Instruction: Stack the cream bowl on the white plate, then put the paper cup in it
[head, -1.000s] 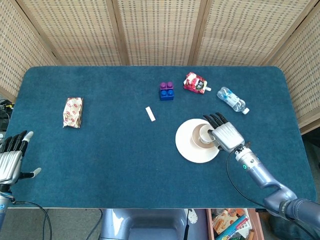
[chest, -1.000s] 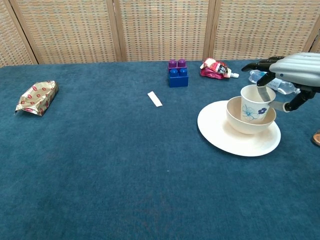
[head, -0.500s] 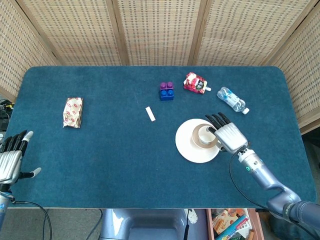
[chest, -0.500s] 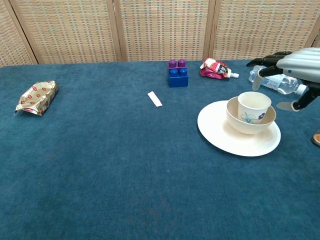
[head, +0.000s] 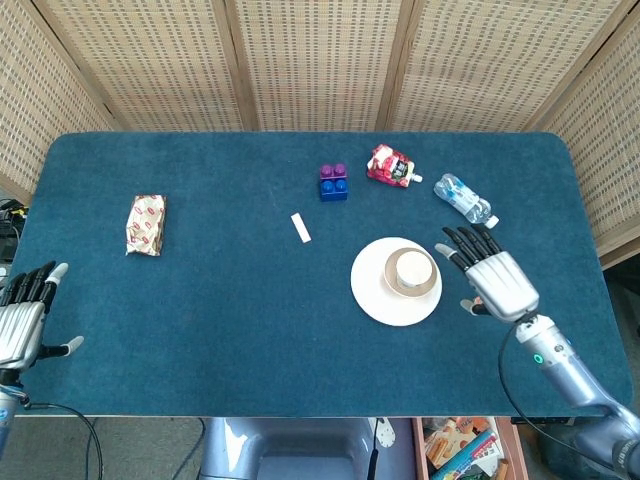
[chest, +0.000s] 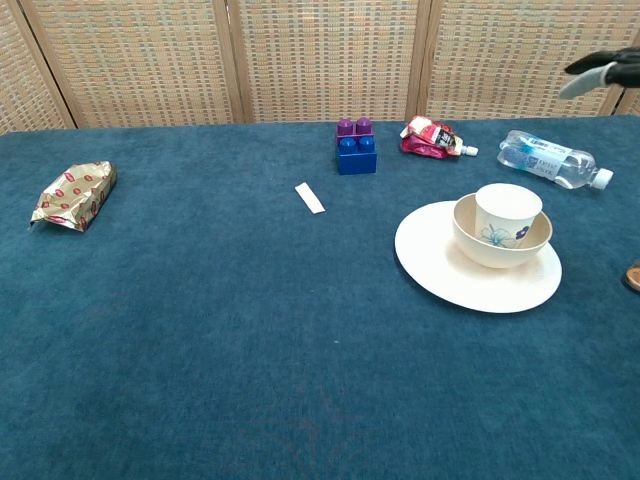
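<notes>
The white plate (head: 375, 296) (chest: 440, 270) lies right of the table's middle. The cream bowl (head: 412, 287) (chest: 472, 245) sits on it, and the paper cup (head: 412, 268) (chest: 508, 205) with a blue flower print stands upright inside the bowl. My right hand (head: 495, 278) hovers right of the plate, fingers spread, holding nothing; only its fingertips (chest: 600, 72) show at the chest view's top right edge. My left hand (head: 25, 315) hovers open above the table's near left corner, seen in the head view only.
A purple and blue block stack (head: 333, 183) (chest: 355, 146), a red pouch (head: 389, 165) (chest: 432, 137) and a water bottle (head: 463, 199) (chest: 551, 158) lie behind the plate. A white slip (head: 300, 227) (chest: 309, 197) lies mid-table, a gold snack packet (head: 145, 224) (chest: 74, 195) at the left.
My right hand let go of the paper cup, leaving it standing in the bowl, then rose and drew back to the right. The left hand stayed put.
</notes>
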